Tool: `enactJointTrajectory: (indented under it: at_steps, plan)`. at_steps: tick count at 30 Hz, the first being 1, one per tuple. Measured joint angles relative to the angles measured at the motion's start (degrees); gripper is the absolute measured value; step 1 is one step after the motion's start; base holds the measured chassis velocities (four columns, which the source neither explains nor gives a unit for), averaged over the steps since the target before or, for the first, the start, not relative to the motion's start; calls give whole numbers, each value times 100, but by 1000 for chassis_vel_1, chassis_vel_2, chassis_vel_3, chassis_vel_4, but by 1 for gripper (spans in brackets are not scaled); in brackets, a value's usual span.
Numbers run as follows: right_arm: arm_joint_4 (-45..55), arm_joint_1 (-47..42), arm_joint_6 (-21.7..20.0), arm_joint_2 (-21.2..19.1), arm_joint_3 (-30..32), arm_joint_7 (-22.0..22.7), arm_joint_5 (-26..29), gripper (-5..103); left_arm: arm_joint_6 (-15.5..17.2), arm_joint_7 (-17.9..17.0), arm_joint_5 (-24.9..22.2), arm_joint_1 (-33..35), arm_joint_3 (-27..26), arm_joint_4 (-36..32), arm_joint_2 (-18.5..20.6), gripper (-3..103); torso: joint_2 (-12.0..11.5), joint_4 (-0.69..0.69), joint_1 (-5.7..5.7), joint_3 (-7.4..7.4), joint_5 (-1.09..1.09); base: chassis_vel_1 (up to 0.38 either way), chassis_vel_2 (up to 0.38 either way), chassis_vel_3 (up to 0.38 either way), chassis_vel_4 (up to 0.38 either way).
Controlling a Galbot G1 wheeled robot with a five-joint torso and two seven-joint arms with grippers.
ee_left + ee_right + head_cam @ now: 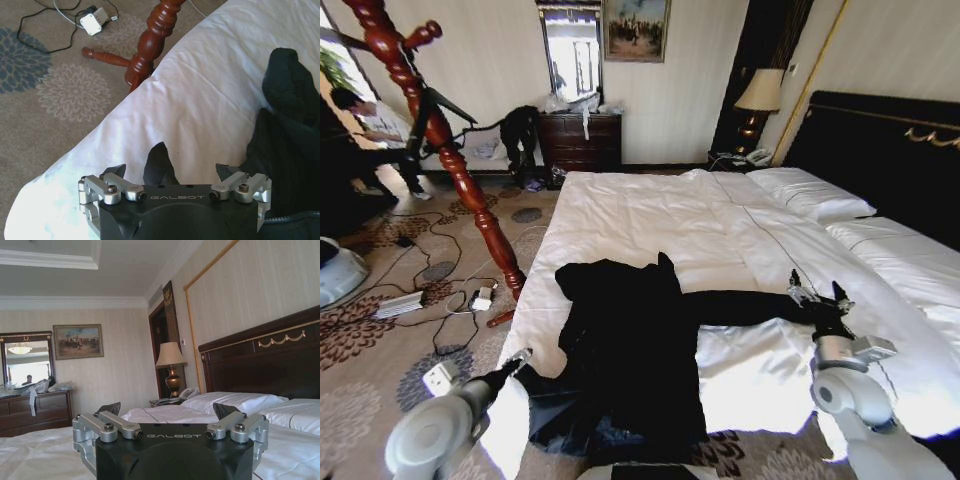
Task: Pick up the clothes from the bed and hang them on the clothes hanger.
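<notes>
I see the clothes [620, 350] spread on the bed [650, 215], their sleeve end just before my right gripper [817, 296], fingers released. My left gripper [171, 172] gapes too, a dark fold between its fingers, the clothes hanger [445, 140] beyond.

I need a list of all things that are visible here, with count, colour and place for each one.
clothes: one, black, spread on the bed's near part, one sleeve stretched toward the right pincer
bed: one, white linen, black headboard
pillows: two, white, at the headboard
clothes hanger: one, red-brown, on the carpet beside the bed
lamp: one, cream shade, far corner
dresser: one, dark, far wall
painting: one, far wall
cables: several, on the carpet
left pincer: open, at the clothes' edge
right pincer: open, at the sleeve's end
</notes>
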Motion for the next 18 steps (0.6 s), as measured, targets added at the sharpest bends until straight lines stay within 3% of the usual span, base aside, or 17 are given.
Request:
enactJointTrajectory:
  at_steps: [8,18]
  plan:
    - [52,-34,0,-25,5,2,25,100,-169,56,365,-83,184,82,-60,103,0,0,0,0,0,0,0,0,0]
    - [62,-70,20,-44,46,2,34,100,-251,37,200,-203,183,356,6,66,0,0,0,0,-1,0,0,0,0]
